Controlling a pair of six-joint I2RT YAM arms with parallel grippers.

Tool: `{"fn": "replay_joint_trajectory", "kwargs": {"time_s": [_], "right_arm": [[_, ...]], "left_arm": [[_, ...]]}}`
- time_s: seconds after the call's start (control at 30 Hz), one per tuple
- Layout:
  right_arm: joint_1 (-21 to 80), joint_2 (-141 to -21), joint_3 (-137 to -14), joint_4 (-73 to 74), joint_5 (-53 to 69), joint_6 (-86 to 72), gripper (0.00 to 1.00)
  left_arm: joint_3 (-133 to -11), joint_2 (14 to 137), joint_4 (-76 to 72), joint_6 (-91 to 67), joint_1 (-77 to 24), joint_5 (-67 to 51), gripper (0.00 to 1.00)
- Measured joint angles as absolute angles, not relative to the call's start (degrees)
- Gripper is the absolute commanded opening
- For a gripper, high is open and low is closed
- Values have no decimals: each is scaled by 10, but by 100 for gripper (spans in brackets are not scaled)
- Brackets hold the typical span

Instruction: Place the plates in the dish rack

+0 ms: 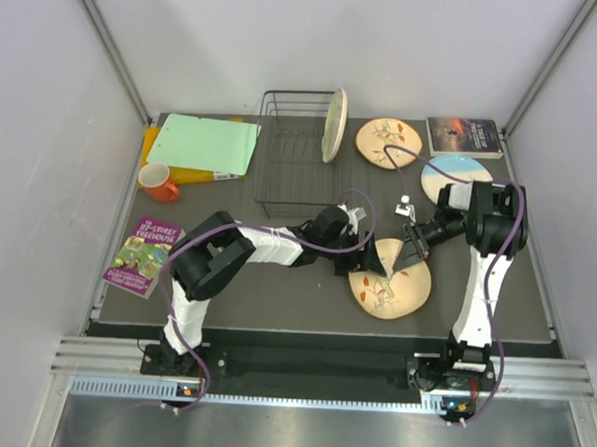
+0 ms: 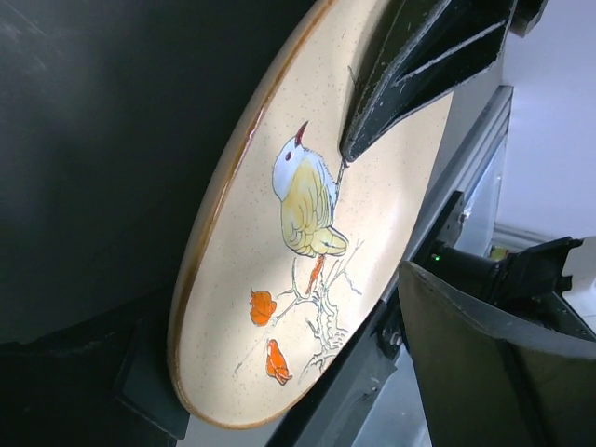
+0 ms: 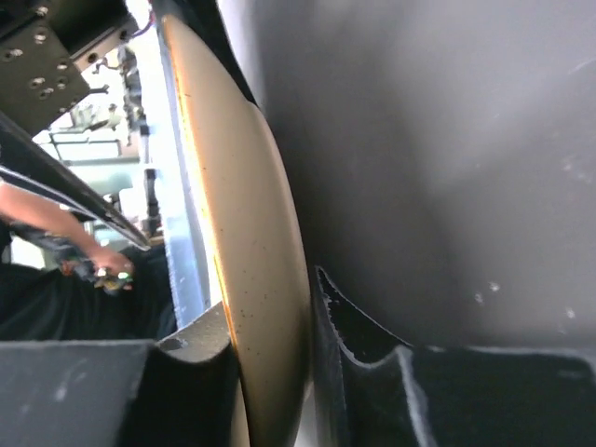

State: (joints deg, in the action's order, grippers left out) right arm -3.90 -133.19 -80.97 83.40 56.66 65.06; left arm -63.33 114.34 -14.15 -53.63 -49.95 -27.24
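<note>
Speckled peach bird plate point(image 2: 270, 307), brown-rimmed, clenched in the right gripper point(image 3: 265, 321); left gripper point(image 2: 377, 209) released

The peach-tan round bird-pattern plate point(image 2: 279, 279) is glazed ceramic: smooth, finely speckled and glossy, with a darker brown rim. The black thin-wire dish rack point(image 1: 261, 151) is coated metal wire. The dark grey table mat point(image 1: 275, 292) is matt and faintly scuffed. The light green folder point(image 1: 215, 144) is matt card. The orange mug point(image 1: 160, 182) is smooth and glossy.

cream plate point(image 1: 334, 124) is up on edge in the black wire rack point(image 1: 290, 161); far bird plate point(image 1: 388, 142), near bird plate point(image 1: 391, 280), blue plate point(image 1: 457, 173) all outside
</note>
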Motion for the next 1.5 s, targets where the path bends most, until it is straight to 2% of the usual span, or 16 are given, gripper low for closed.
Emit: {"fn": "replay_joint_trajectory", "kwargs": {"time_s": [0.13,0.3,0.53,0.73,0.8,0.87,0.9,0.93,1.03,1.13,1.33,1.43,1.5], "right_arm": [[-50,-1323,-802,825,575,649,0],[-85,-1266,-829,812,537,625,0],[-107,-1145,-1034,745,492,565,0],[-109,-1118,-1212,738,523,414,0],[-103,-1088,-1221,718,521,351,0],[-96,-1069,-1228,693,514,275,0],[-90,-1064,-1239,672,509,225,0],[-83,-1063,-1260,648,496,173,0],[-42,-1066,-1318,563,418,56,0],[46,-1065,-1360,507,285,27,0],[316,-1086,-1355,380,-40,76,0],[385,-1176,-1446,345,-136,105,0],[397,-1212,-1453,293,-187,122,0]], "left_arm": [[-625,1115,-99,-459,-474,-281,84],[-607,1015,27,-302,-403,-317,83],[-634,853,188,-83,-376,-367,81],[-680,752,244,1,-349,-369,76],[-708,741,253,7,-307,-345,61],[-724,736,253,10,-260,-316,40],[-726,732,252,8,-231,-301,4],[-725,728,250,6,-205,-286,0],[-704,710,231,-18,-145,-227,0],[-664,683,206,-54,-114,-163,0],[-609,669,174,-127,-107,-43,0],[-602,688,159,-166,-104,-1,0],[-590,694,150,-185,-98,7,0]]}}
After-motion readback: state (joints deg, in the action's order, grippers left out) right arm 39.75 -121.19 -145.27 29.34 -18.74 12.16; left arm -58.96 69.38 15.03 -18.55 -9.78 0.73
